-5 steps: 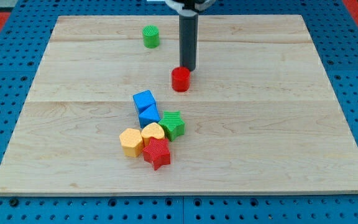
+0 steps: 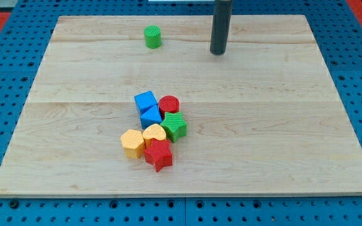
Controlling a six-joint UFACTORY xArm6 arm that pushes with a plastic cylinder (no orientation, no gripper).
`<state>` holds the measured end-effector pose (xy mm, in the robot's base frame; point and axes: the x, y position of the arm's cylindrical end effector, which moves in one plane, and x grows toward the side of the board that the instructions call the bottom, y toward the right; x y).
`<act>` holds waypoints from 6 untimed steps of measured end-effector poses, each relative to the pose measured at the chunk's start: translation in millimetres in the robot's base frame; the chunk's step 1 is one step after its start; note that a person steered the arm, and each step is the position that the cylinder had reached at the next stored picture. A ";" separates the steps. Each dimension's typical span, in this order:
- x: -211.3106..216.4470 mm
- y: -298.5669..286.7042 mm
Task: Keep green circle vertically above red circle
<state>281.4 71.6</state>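
Two circles (image 2: pixel 153 36) (image 2: pixel 169 104), seemingly upright, apart.

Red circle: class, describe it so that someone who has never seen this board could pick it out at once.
On the wooden board, find the cluster of blocks just below its middle. The red circle sits at the cluster's upper right edge, beside the two blue blocks and just above the green star. It is round with a flat top, unlike the pointed red star at the cluster's bottom.
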 end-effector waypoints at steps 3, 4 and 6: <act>-70.3 -171.3; -53.6 -157.5; 2.7 -136.2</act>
